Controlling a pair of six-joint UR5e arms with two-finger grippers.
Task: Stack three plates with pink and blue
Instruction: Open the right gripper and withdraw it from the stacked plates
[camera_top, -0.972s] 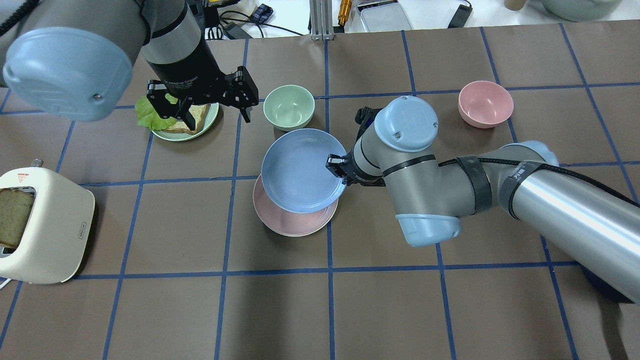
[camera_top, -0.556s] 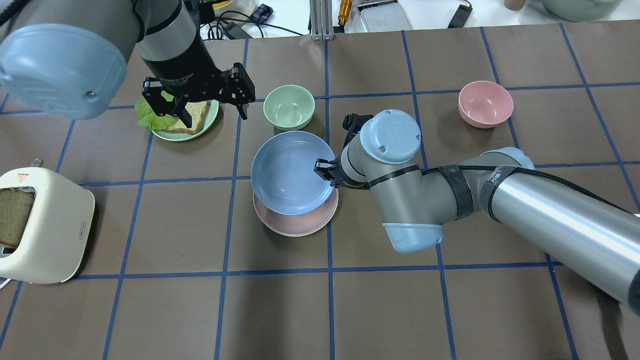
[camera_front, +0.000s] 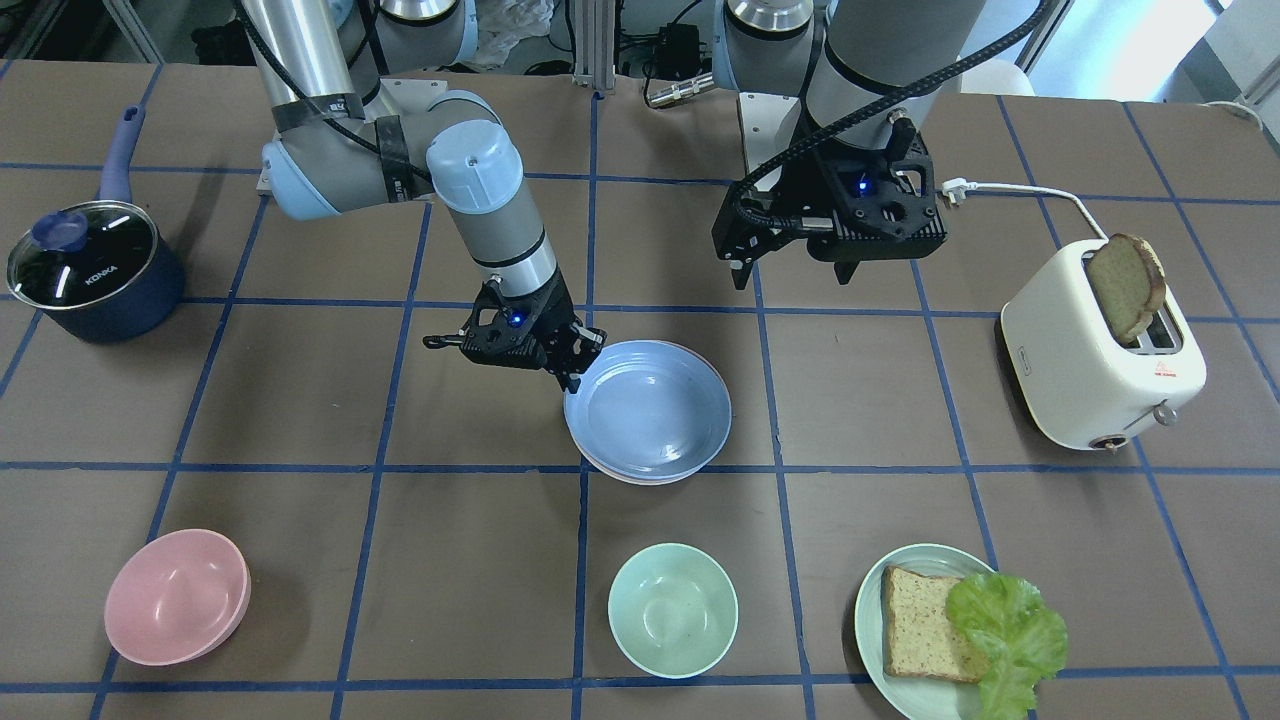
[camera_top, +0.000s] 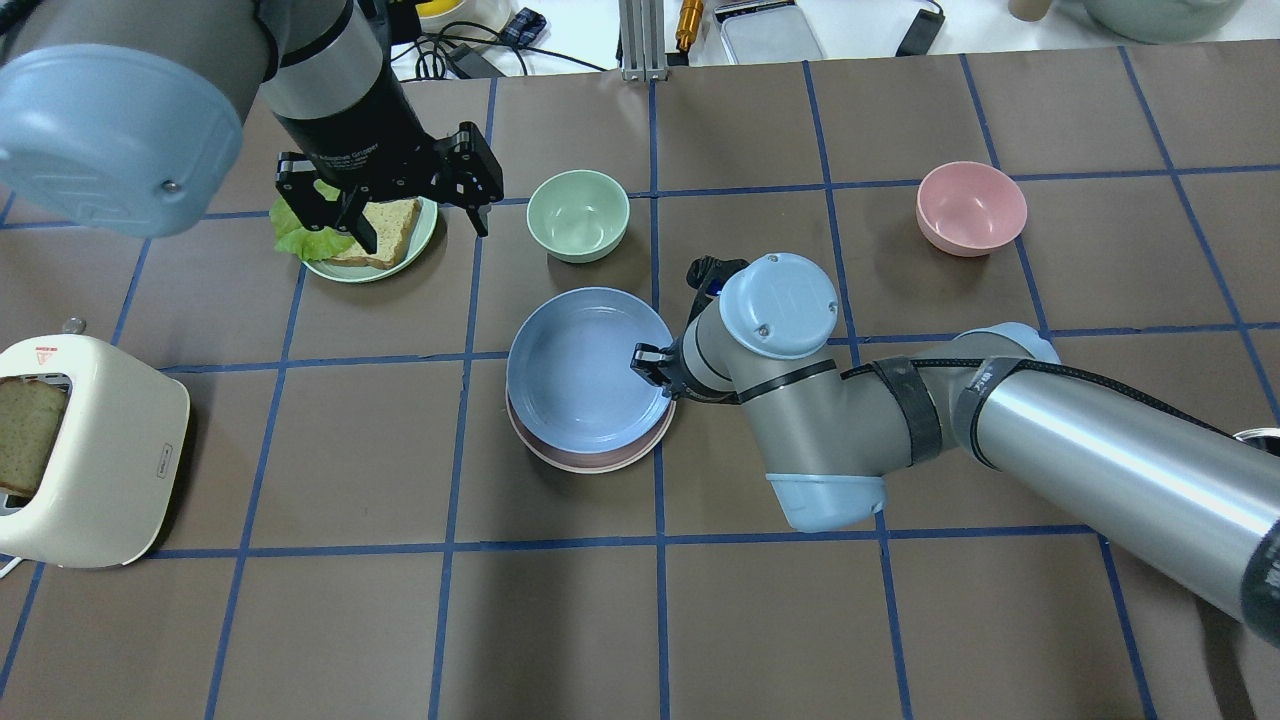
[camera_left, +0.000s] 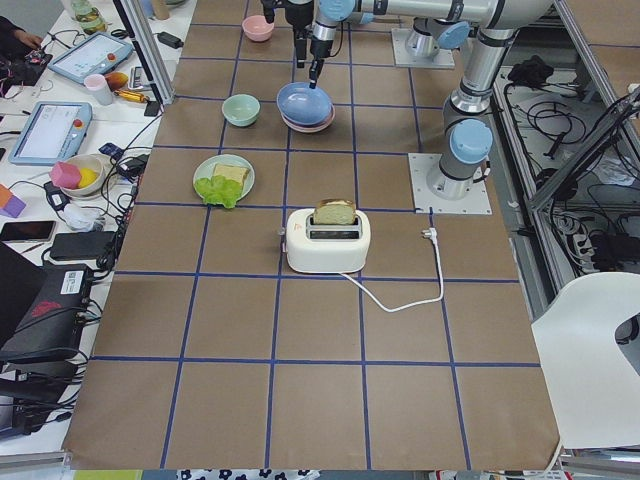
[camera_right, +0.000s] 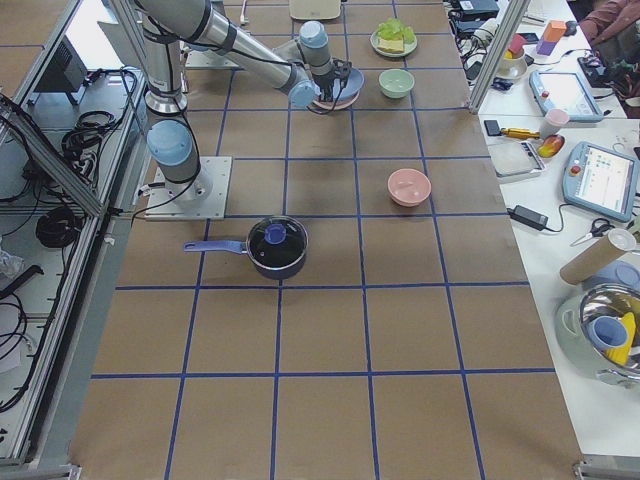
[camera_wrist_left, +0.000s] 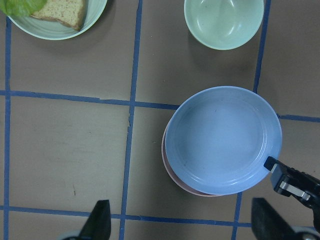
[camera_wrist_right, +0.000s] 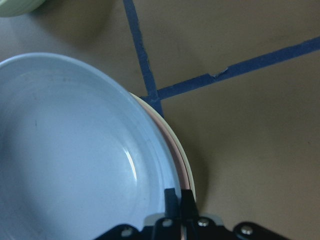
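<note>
We are pinching the rim of the blue plate (camera_top: 585, 370) in the right tool (camera_top: 643, 362), and the dish is spreading out ahead of its fingertips. The pink plate (camera_top: 590, 460) is lying directly beneath, slightly offset. The left tool (camera_top: 425, 238) is hanging with jaws spread, well off to the side.

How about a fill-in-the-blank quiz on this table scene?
The right hand pinches the rim of the top plate, coloured ____. The second plate, just under it, is ____. The toaster holds a slice of ____. The left hand, holding nothing, is wide ____.
Missing: blue, pink, bread, open.
</note>
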